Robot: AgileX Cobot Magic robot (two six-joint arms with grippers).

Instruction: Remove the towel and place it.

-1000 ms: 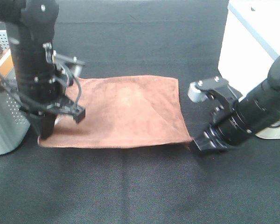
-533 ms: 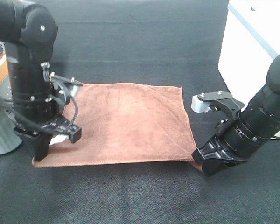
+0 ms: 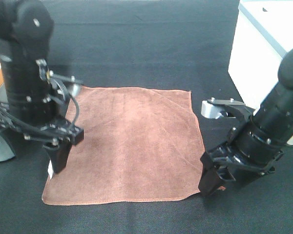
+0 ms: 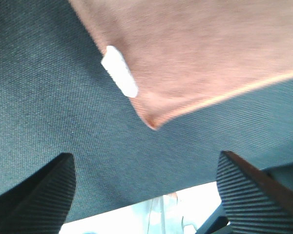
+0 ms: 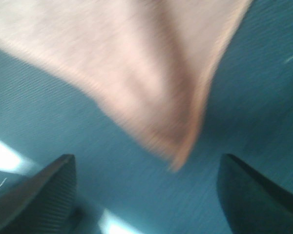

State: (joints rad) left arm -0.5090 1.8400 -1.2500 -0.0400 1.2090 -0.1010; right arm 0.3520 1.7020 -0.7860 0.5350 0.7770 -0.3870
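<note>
At the towel's left near corner, the left gripper stands with its jaws spread and nothing between them; its wrist view shows both ribbed fingers wide apart above the black bench, with the corner and its small white tag lying free in front of them. The towel, a reddish-brown square with a stitched hem, lies spread almost flat on the bench between the two arms, one faint diagonal crease running across it. At the towel's right near corner, the right gripper is likewise open and holds nothing; its blurred wrist view shows the corner slightly peaked between the parted fingers. Beyond the towel's right edge stands a white box.

By the look of it, the cloth is laid out and let go, so the step in hand is getting both arms clear without disturbing it. Doing that well means lifting each gripper straight up from its corner with jaws kept wide, so no fingertip snags the hem or drags the tag. The right corner calls for more care, as it seems to sit raised and close to the fingers. Moving both arms together should keep the towel square.
</note>
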